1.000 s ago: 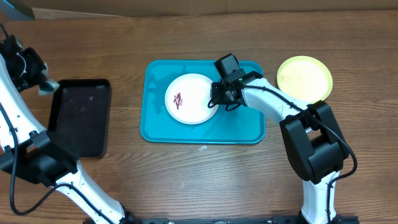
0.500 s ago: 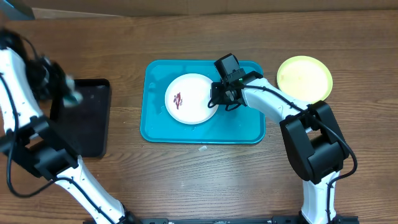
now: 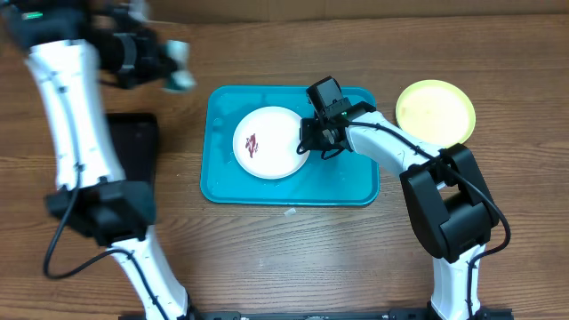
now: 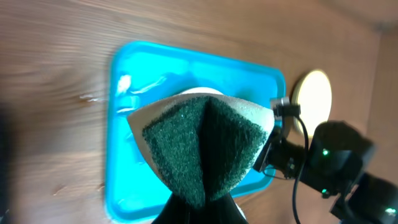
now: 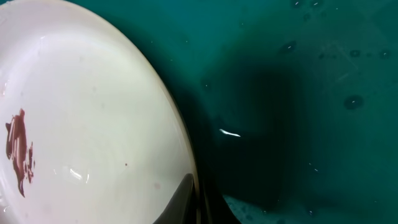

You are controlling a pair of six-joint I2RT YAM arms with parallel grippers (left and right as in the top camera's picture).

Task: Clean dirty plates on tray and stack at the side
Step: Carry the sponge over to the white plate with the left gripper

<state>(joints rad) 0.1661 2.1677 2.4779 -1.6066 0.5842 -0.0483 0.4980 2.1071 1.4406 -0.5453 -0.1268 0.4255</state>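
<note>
1. Noted on turquoise tray (image 3: 356, 182): white plate (image 3: 269, 142), left of centre, with dark-red smear (image 3: 253, 143) on its left half.
2. Gripped at right rim of white plate by right gripper (image 3: 308, 142); in right wrist view, fingers (image 5: 186, 194) closed on the rim edge, one over the top, one under.
3. Seen in right wrist view: water droplets on tray floor beside the plate.
4. Clamped in left gripper (image 3: 171, 69): sponge (image 3: 181, 77), folded, dark green scouring face outward with a pale layer behind; fingers closed on its lower fold (image 4: 199, 208).
5. Held above bare table, just off the tray's upper-left corner, clear of white plate.
6. Set on table near the tray's upper-right corner, not touching it: yellow-green plate (image 3: 435, 111); no smear discernible from overhead.
7. At far left, partly hidden by left arm: black tray (image 3: 135, 147).
</note>
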